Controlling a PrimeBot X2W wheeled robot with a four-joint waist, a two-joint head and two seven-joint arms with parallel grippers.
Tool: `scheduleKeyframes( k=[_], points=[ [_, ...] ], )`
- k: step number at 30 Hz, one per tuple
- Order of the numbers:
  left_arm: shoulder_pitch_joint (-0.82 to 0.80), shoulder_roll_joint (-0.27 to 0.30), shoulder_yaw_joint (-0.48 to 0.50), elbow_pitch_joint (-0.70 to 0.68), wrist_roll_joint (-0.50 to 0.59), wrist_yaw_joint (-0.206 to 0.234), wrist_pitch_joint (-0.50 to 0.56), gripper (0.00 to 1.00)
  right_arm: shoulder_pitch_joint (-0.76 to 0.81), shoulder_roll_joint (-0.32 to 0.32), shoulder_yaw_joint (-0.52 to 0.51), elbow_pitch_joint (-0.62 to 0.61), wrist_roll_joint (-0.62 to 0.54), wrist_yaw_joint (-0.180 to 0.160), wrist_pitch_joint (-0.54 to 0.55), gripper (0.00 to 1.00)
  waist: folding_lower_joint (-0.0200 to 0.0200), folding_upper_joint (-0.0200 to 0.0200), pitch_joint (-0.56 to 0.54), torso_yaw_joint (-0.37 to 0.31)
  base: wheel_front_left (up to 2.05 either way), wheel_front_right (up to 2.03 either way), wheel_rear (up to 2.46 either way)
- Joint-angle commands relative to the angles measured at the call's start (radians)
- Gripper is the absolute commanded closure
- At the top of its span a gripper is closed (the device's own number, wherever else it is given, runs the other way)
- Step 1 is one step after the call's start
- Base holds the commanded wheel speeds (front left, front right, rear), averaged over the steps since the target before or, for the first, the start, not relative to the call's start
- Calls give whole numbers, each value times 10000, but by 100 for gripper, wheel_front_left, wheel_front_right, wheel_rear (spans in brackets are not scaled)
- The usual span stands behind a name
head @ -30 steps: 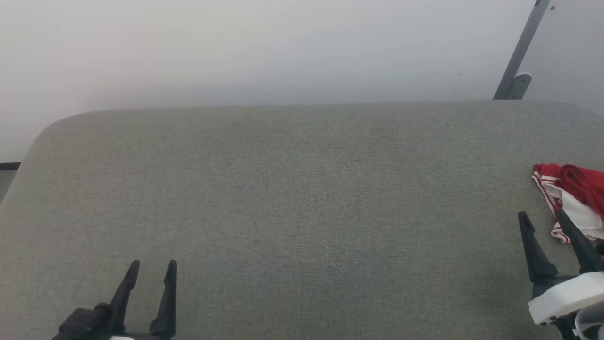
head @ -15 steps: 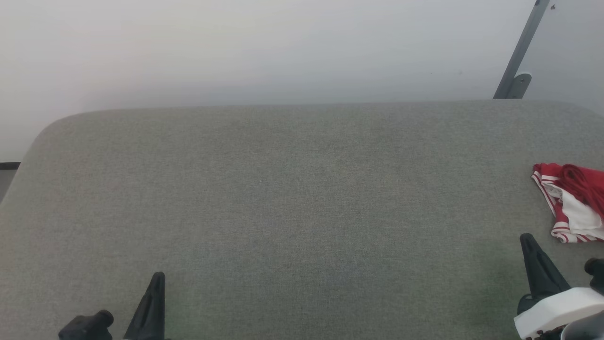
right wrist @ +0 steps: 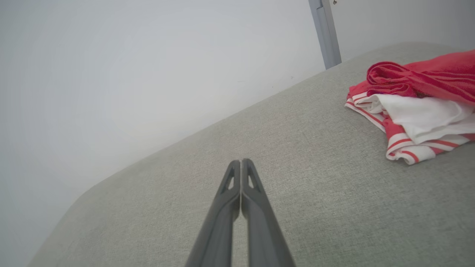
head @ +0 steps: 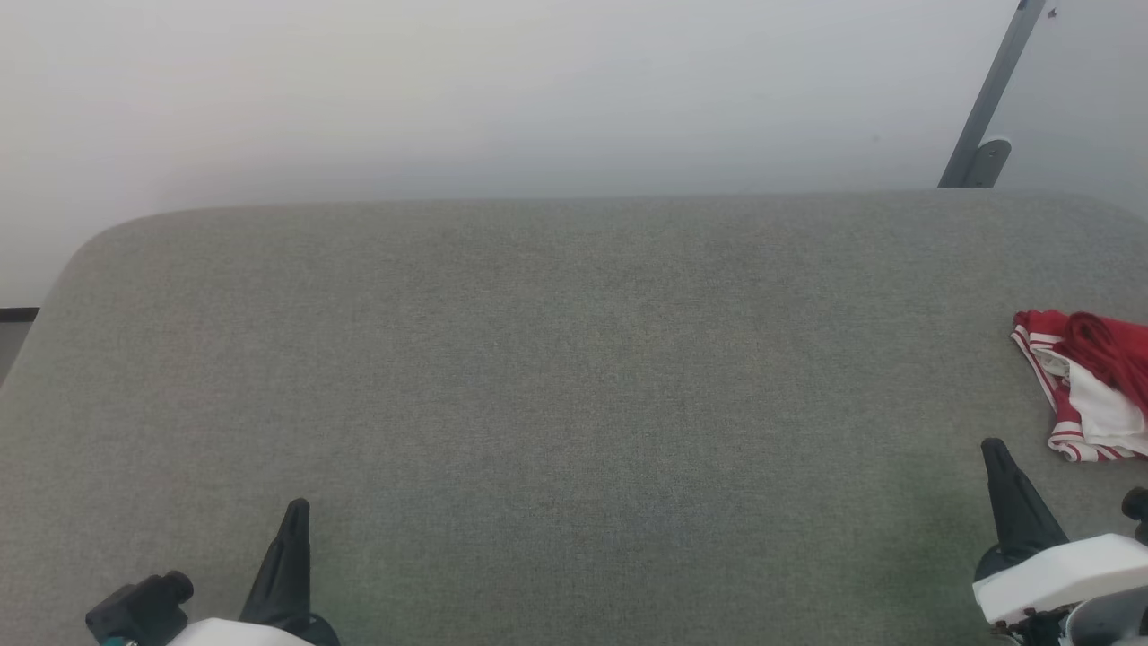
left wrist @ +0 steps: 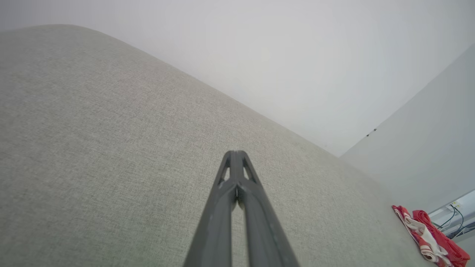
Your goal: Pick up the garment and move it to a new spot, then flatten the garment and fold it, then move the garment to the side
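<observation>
The garment (head: 1090, 386) lies on the bench (head: 574, 359), at its right edge. The right gripper (head: 992, 447) is near it, at the near right. The left gripper (head: 297, 508) is at the near left. A pole (head: 994, 94) stands behind the bench, far right.

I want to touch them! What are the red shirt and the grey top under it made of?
The red shirt looks like soft, matte knit cloth: it lies bunched in loose folds. The grey top seems covered in matte woven fabric: a fine speckled weave shows. What is beneath, I cannot tell.
</observation>
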Motion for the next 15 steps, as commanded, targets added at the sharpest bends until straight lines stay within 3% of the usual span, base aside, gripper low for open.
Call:
scheduleKeyframes(
  k=[1, 15],
  points=[
    [-301, 40, 80, -88, -315, -6, 92, 100, -306, -17, -88, -113, 292, 2, 71, 100, 0, 0, 0, 1, 0, 0, 0],
    [-665, -95, 182, 73, -2176, -9, 607, 100, -467, 381, -262, -85, 1965, 2, 519, 100, 0, 0, 5, 7, 0, 0, 0]
  ],
)
